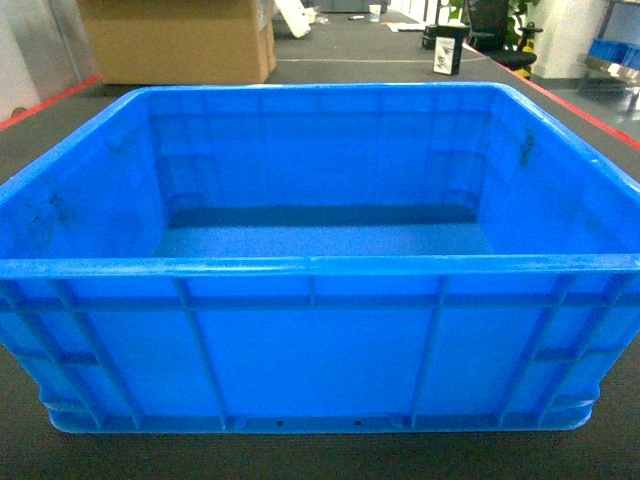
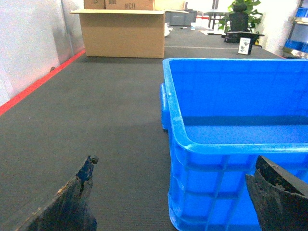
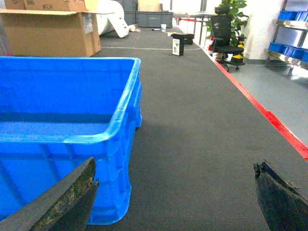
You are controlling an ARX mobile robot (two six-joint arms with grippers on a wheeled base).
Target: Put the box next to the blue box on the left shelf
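The box is a large bright-blue open-topped crate with ribbed walls. It stands empty on dark carpet and fills the head view. Neither gripper shows in the head view. In the left wrist view my left gripper is open, its dark fingers set wide on either side of the box's near left corner without touching it. In the right wrist view my right gripper is open too, its left finger in front of the box's near right corner. The left shelf and its blue box are out of view.
A big cardboard carton stands behind the box on the left. Red floor lines edge the carpet on both sides. A small black box, an office chair and a rack with blue bins lie far right.
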